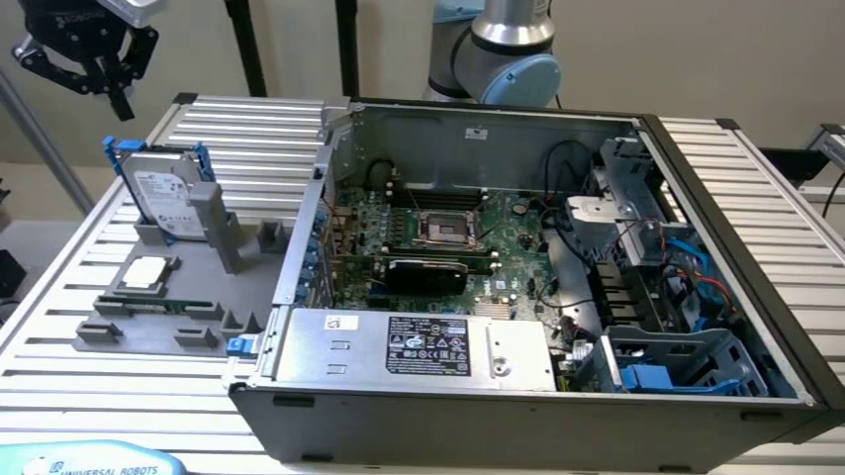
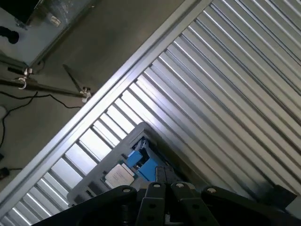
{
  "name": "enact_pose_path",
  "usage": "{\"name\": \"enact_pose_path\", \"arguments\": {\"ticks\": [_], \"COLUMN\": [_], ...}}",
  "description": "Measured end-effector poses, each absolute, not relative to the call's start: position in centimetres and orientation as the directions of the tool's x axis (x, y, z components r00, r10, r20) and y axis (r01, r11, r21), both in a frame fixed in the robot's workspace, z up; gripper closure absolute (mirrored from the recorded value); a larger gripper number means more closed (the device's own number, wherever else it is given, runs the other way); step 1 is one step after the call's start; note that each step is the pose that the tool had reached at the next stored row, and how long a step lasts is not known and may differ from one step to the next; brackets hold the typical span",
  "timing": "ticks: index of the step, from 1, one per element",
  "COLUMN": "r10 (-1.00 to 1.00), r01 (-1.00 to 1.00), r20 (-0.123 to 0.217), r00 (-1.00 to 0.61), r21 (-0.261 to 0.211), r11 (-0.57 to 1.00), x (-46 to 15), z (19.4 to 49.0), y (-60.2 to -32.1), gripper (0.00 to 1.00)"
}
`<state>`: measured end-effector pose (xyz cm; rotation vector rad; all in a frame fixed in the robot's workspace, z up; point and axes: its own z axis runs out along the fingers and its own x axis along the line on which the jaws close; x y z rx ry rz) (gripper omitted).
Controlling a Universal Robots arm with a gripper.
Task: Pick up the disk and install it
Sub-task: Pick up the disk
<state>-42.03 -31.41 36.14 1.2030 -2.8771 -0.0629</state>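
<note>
And there was the black two-fingered gripper (image 1: 113, 94), hanging high in the air well off the open grey metal computer case (image 1: 502, 139), out past the case's wall on the exterior view's left. Its fingers (image 2: 157, 181) were clenched tight together, nothing between them. The disk (image 1: 169, 203), a flat silver-grey hard drive with a white printed label in a bright blue plastic carrier, stood upright on its edge in a slot of the grey plastic fixture block (image 1: 251, 287), which lay on the ribbed aluminium table (image 1: 79, 376) just beside that same wall of the case. The gripper was up above the disk and clear of it, no contact. Farther from the case's back wall than the disk, a small square silver chip (image 1: 148, 272) lay flat in the same block. Inside the case the green motherboard (image 1: 436, 223) lay open to view, with the large silver box with a black label (image 1: 422, 346) along the case's near wall.
</note>
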Motion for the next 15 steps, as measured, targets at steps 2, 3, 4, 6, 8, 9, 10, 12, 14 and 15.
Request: {"name": "enact_pose_path", "arguments": {"ticks": [2, 3, 4, 6, 8, 9, 10, 12, 14, 15], "r10": [-0.737, -0.749, -0.761, -0.784, -0.806, -0.817, -0.827, -0.847, -0.866, -0.875], "r01": [-0.736, -0.748, -0.760, -0.783, -0.805, -0.816, -0.826, -0.846, -0.865, -0.874], "r20": [0.005, 0.005, 0.005, 0.005, 0.005, 0.005, 0.005, 0.005, 0.005, 0.005], "r00": [-0.676, -0.663, -0.649, -0.621, -0.592, -0.577, -0.562, -0.531, -0.500, -0.484], "r21": [0.046, 0.046, 0.046, 0.046, 0.046, 0.046, 0.046, 0.046, 0.046, 0.046], "r11": [0.675, 0.662, 0.648, 0.620, 0.592, 0.576, 0.561, 0.531, 0.500, 0.484], "x": [-42.03, -42.03, -42.03, -42.03, -42.03, -42.03, -42.03, -42.03, -42.03, -42.03], "z": [36.14, 36.14, 36.14, 36.14, 36.14, 36.14, 36.14, 36.14, 36.14, 36.14], "y": [-31.41, -31.41, -31.41, -31.41, -31.41, -31.41, -31.41, -31.41, -31.41, -31.41], "gripper": [0.89, 0.89, 0.89, 0.89, 0.89, 0.89, 0.89, 0.89, 0.89, 0.89]}}
